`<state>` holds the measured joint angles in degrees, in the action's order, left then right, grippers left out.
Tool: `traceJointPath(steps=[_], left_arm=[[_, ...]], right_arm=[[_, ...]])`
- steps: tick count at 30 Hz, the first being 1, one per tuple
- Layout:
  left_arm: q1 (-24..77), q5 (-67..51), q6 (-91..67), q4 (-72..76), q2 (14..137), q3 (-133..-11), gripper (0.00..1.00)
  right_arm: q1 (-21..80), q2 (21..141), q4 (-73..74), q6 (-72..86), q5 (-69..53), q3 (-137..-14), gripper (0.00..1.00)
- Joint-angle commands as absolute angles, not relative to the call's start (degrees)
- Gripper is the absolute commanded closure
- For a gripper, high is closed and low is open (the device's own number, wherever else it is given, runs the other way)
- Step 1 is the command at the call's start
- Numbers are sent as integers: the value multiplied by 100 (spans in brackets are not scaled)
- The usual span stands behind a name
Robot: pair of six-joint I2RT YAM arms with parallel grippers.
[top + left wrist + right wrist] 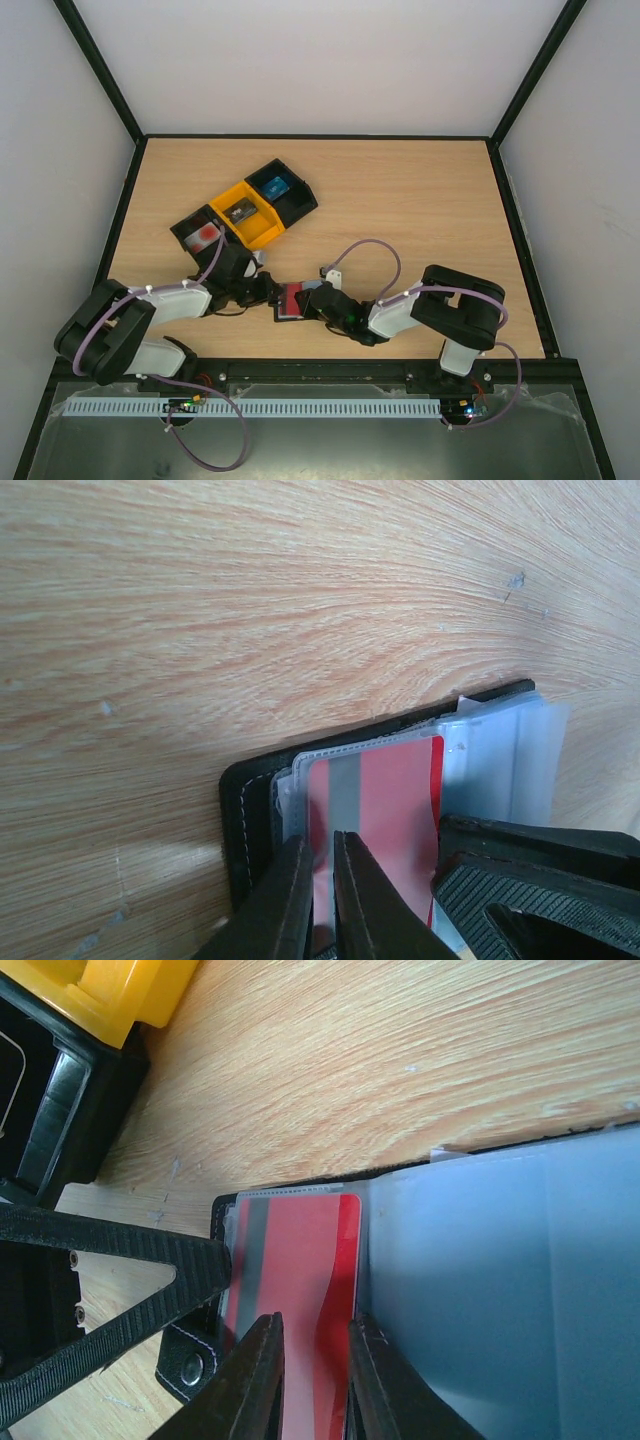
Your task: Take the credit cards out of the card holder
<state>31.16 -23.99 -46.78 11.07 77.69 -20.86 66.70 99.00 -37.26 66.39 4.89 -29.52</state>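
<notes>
A pale wooden table (420, 220) inside a white-walled enclosure carries the work. In the upper left of the top view, the row of black and yellow bins (265, 232) shows a blue card (275, 185), a dark card (240, 211) and a reddish card (205, 236), one per bin, so I judge most of the job done. The card holder (290, 300) lies open at the lower centre of that view, between the two arms. One red card (395, 800) is still tucked in it, and the clear sleeves (480, 1260) beside it look empty. The left gripper (320, 845) has its fingers drawn almost together, tips at the card's left part; whether they pinch anything I cannot tell. The right gripper (312, 1335) stands slightly parted over the card's right part, clasping nothing visible. What is left, as I read it, is freeing this last card
</notes>
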Motion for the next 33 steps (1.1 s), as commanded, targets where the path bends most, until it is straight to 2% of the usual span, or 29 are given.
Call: traceJointPath(steps=[1, 23, 33], left_arm=[[3130, -2394, -4597, 1012, 7901, -1986, 90], [3145, -2514, -4754, 1248, 7876, -1758, 92], [3144, -2527, -4798, 1312, 7895, -1723, 92]], right_arm=[[6619, 9873, -3416, 6700, 626, -2960, 80], [6388, 10279, -5293, 7233, -103, -2530, 83], [6237, 10527, -6354, 7606, -399, -2245, 90]])
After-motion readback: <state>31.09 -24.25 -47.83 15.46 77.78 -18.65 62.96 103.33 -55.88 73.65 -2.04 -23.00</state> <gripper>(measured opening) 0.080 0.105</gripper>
